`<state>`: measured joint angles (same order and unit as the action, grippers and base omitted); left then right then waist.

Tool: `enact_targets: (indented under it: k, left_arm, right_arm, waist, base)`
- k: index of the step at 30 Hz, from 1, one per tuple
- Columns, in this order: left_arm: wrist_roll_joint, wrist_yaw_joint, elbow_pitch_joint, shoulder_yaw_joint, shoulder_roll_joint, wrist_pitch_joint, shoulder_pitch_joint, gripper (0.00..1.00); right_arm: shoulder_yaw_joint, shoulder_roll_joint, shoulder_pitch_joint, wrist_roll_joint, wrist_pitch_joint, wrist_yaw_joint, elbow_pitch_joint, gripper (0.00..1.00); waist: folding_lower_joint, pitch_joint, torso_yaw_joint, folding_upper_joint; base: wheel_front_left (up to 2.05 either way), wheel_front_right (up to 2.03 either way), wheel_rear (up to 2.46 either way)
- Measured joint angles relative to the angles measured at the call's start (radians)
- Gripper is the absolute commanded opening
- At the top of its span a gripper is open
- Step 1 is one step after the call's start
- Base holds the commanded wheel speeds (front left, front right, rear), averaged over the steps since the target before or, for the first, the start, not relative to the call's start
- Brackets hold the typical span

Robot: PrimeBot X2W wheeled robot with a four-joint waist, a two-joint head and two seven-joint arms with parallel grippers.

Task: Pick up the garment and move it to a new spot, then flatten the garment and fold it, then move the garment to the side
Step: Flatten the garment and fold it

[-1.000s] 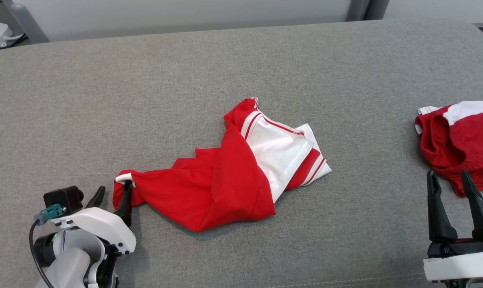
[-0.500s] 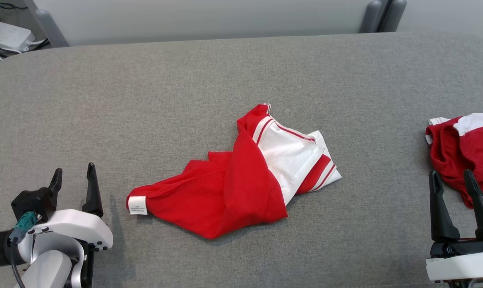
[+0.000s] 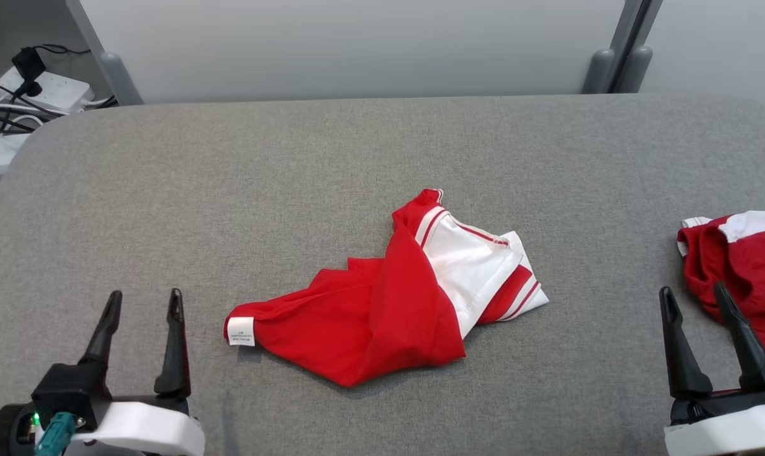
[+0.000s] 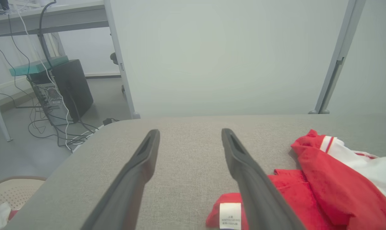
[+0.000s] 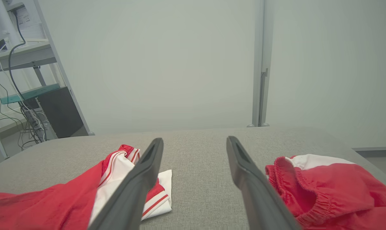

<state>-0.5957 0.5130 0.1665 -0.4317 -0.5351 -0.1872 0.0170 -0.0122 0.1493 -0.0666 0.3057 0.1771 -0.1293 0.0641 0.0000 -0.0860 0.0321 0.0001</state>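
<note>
Left claw (image 3: 145, 294) splayed; crumpled red-white garment (image 3: 370, 316) nearby.

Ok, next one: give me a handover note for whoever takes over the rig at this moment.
Left gripper: open, empty, just left of the garment, not touching it.
Right gripper: open, empty, next to a second red garment at the right edge of the table.
Garment: crumpled mid-table, white label at its left tip.
Done: nothing visibly flattened or folded.
Left: flatten, fold, move aside.
</note>
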Motion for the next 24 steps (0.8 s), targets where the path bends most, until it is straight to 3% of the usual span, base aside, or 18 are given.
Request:
enact_targets:
  k: [11, 24]
  left_arm:
    - [0.014, 0.050, 0.085, -0.045, -0.009, 0.043, -0.098, 1.00]
    - [0.004, 0.052, 0.091, -0.039, -0.017, 0.055, -0.113, 1.00]
  right_arm:
    - [0.012, -0.006, -0.056, -0.006, -0.006, 0.000, -0.013, 1.00]
    - [0.012, -0.018, -0.066, -0.006, -0.011, 0.000, -0.011, 1.00]
  waist:
    - [0.0000, 0.059, -0.003, 0.0000]
    - [0.0000, 0.078, -0.007, 0.0000]
  base:
    - [0.00, 0.00, 0.00]
    - [0.00, 0.00, 0.00]
